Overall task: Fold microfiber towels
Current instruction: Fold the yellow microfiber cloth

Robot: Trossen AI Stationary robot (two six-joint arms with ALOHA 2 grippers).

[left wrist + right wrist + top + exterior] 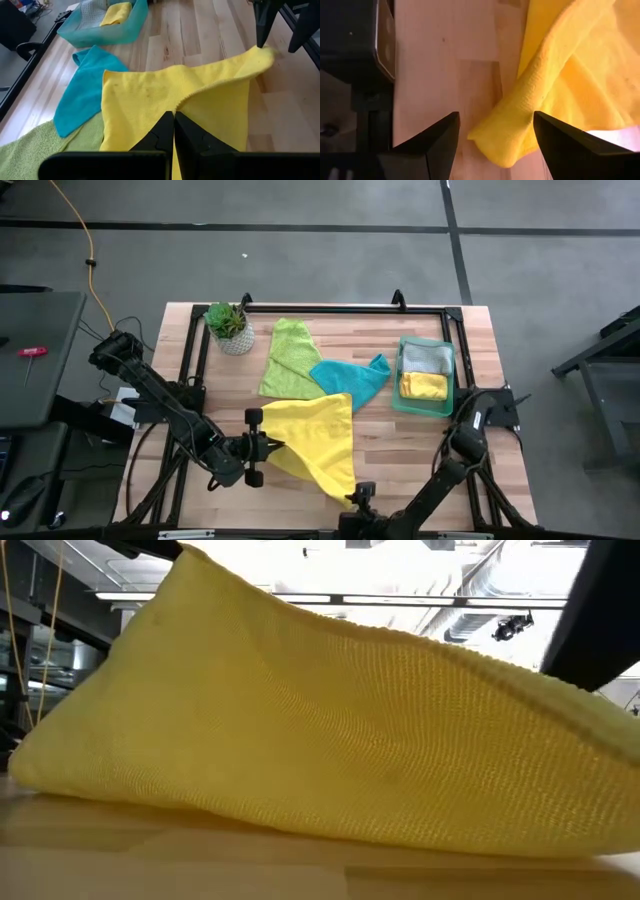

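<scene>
With the left end effector pinched on the yellow towel and the right end effector wide around a corner (seemingly not yet gripped), that corner could slip out and spoil the fold.

Two grippers on the big yellow towel, seen from above.

I see my left gripper pinching the yellow towel at its left corner, and my right gripper at the towel's near corner by the table edge. Beyond it lie a teal towel and a lime green towel, overlapping. A potted plant sits far left; the green tray holds folded grey and yellow cloths.
</scene>
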